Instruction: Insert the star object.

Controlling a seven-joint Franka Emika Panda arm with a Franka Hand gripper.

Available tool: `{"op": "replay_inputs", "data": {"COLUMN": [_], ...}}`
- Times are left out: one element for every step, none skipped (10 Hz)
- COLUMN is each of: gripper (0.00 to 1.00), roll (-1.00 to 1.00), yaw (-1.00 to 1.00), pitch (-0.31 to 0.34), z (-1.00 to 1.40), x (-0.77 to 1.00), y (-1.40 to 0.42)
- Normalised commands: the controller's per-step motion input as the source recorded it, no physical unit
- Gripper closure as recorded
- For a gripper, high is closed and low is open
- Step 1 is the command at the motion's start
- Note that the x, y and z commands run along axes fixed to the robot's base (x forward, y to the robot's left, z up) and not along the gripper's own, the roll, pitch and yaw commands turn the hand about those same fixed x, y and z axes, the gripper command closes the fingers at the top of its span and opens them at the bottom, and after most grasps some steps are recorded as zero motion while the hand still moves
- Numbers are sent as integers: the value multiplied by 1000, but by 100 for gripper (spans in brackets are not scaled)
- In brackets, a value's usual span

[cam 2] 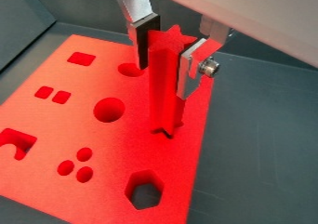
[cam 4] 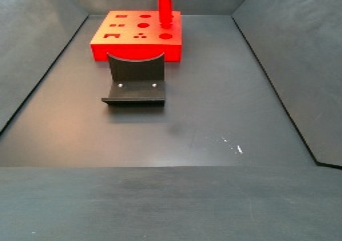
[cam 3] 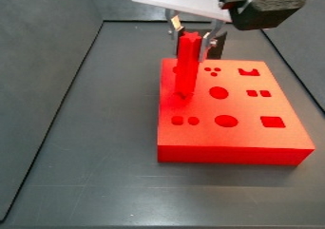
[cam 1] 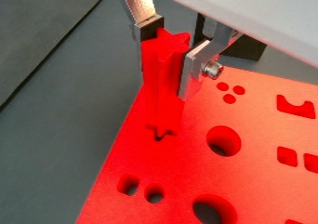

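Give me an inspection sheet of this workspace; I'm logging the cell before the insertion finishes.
Surface: dark floor, bare apart from the rig parts.
Job's things: star object upright, its lower end at the star-shaped hole in the red block.
Clutter: nothing seen.
Claw: claw above the block, shut on the star object's upper part.
Cables: nothing seen.
Surroundings: fixture on the floor beside the block; dark walls around.

star object (cam 2: 165, 84) | red ridged peg (upright) | gripper (cam 2: 172, 44) fingers clamp top | tip at block's star hole
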Motion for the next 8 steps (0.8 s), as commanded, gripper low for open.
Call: {"op": "replay_inputs", "data": {"gripper": [100,100,100,100,100,100,100,100], "roll": [0,0,-51,-39,-29,0,0,19], "yaw": [-31,0,0,0,0,0,0,-9], "pitch": [-71,-84,-74,-64,-64,-74,-100,-90], "z": [0,0,0,-29,-54,-74,-114,-109], "x": [-20,11,177,151,126,100,0,-83], "y": [0,-20,0,0,0,0,0,0]}}
